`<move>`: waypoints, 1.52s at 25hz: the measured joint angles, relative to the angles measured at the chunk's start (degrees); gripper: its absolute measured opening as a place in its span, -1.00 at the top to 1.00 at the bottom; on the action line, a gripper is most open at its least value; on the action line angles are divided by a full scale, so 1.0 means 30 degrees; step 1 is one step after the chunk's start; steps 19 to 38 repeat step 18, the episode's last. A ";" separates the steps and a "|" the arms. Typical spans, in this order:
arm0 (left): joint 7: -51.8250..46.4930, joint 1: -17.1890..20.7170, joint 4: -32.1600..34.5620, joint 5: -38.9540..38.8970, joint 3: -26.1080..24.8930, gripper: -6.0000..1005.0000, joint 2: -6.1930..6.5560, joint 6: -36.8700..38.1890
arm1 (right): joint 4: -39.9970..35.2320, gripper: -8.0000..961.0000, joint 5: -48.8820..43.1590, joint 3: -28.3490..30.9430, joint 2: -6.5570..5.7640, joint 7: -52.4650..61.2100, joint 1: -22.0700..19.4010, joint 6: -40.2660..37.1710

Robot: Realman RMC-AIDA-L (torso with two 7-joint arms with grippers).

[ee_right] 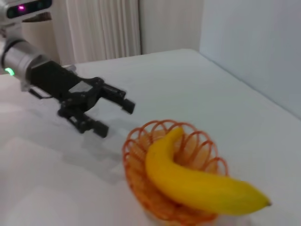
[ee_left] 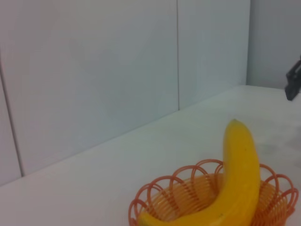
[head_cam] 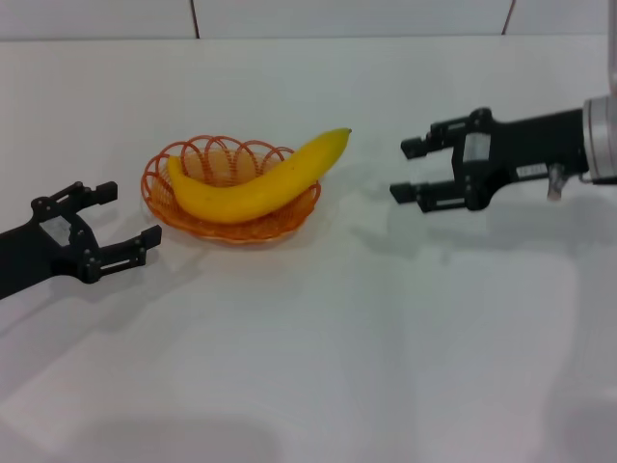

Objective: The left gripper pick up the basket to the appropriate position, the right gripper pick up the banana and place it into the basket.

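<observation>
The orange wire basket [head_cam: 170,167] stands on the white table left of centre. The yellow banana [head_cam: 260,181] lies across it, its tip sticking out over the right rim. My left gripper [head_cam: 127,218] is open and empty just left of the basket, apart from it. My right gripper [head_cam: 407,169] is open and empty to the right of the banana's tip, a little away. The left wrist view shows the basket [ee_left: 155,197] and banana [ee_left: 240,174] close up. The right wrist view shows the basket [ee_right: 134,155], the banana [ee_right: 193,181] and the left gripper [ee_right: 115,117] beyond them.
The white table [head_cam: 318,347] runs to a white panelled wall [head_cam: 289,14] at the back. A curtain [ee_right: 99,28] hangs beyond the table in the right wrist view.
</observation>
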 joint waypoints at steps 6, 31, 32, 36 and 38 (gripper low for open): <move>0.0248 0.0054 -0.0001 -0.0251 0.0001 -0.78 -0.0017 0.0004 | 0.0694 -0.30 0.0024 0.0025 0.0055 -0.0523 -0.0027 -0.0091; 0.0260 0.0054 -0.0001 -0.0260 0.0001 -0.78 -0.0028 0.0029 | 0.1160 -0.30 0.0046 0.0060 0.0079 -0.0733 -0.0013 0.0176; 0.0260 0.0054 -0.0001 -0.0260 0.0001 -0.78 -0.0028 0.0029 | 0.1160 -0.30 0.0046 0.0060 0.0079 -0.0733 -0.0013 0.0176; 0.0260 0.0054 -0.0001 -0.0260 0.0001 -0.78 -0.0028 0.0029 | 0.1160 -0.30 0.0046 0.0060 0.0079 -0.0733 -0.0013 0.0176; 0.0260 0.0054 -0.0001 -0.0260 0.0001 -0.78 -0.0028 0.0029 | 0.1160 -0.30 0.0046 0.0060 0.0079 -0.0733 -0.0013 0.0176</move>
